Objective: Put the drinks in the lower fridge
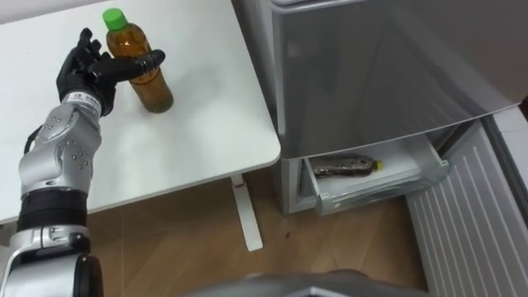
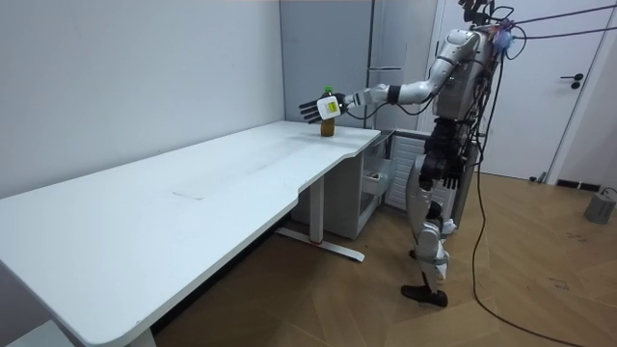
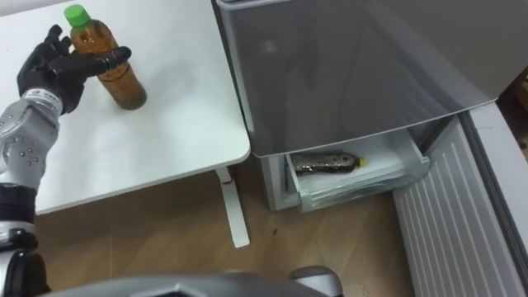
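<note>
— What is being shown around the work?
— A long white table (image 2: 193,202) is being held up by a white leg (image 2: 315,217) on a wooden floor (image 2: 540,260).
— And further back?
— A white door (image 2: 554,116) is being kept shut; a small grey pail (image 2: 600,206) is being seen standing on the floor near it.
</note>
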You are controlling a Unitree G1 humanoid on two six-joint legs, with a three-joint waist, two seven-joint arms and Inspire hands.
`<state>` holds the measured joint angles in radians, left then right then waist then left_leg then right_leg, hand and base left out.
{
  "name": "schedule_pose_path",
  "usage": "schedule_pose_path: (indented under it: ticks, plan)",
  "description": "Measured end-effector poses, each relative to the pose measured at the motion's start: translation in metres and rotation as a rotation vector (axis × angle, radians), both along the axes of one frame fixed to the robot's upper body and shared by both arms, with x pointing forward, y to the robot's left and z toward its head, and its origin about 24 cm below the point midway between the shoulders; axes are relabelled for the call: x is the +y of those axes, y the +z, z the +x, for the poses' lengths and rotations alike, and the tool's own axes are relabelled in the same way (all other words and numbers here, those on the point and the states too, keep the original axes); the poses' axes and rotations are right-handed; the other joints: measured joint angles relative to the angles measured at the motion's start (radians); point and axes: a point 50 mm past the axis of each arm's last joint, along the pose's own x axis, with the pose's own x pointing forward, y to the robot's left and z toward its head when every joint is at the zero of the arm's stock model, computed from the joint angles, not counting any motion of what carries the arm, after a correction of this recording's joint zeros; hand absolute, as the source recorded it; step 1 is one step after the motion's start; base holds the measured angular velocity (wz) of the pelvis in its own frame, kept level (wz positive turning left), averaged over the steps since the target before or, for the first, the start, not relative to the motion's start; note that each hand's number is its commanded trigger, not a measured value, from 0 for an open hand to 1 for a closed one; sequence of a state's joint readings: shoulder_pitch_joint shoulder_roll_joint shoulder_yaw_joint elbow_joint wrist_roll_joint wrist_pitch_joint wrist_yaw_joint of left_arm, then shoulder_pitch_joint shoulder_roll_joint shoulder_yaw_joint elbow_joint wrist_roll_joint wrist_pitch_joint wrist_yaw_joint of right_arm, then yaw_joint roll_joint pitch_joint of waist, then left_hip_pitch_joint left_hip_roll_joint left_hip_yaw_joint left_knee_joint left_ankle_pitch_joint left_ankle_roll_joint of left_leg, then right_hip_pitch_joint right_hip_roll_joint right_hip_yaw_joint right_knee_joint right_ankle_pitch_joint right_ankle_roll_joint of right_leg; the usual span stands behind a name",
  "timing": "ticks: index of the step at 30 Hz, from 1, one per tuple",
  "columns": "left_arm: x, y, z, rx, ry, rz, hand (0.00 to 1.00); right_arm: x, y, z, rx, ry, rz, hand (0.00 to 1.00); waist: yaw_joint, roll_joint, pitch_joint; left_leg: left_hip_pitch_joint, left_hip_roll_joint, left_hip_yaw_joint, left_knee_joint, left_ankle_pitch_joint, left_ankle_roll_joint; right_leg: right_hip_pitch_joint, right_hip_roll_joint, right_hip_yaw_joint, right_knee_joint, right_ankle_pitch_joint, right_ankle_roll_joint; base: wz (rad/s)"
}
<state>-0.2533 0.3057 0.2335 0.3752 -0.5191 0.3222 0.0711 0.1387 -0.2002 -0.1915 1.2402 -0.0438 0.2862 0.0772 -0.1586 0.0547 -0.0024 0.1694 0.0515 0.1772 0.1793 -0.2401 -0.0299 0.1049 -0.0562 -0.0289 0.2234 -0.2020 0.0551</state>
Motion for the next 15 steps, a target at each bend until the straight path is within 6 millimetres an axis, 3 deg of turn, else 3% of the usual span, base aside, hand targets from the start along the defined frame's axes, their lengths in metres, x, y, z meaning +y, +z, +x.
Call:
schedule_pose_path:
  ticks: [7,15]
  plan:
    - [0.001,0.006,0.007,0.002,-0.002,0.004,0.0,0.0,0.0,0.002,-0.005,0.001,0.001,0.0,0.003,-0.005,0.0064,-0.001,0.001,0.0,0.0,0.0,0.0,-0.005,0.001,0.0,-0.001,0.0,-0.001,0.0]
    - [0.007,0.014,0.019,0.0,-0.004,0.009,0.0,0.0,0.0,0.003,-0.01,-0.003,0.006,0.0,0.0,-0.005,0.0063,-0.007,0.001,0.0,0.0,0.0,0.0,-0.007,0.002,0.003,-0.003,0.0,-0.001,0.0]
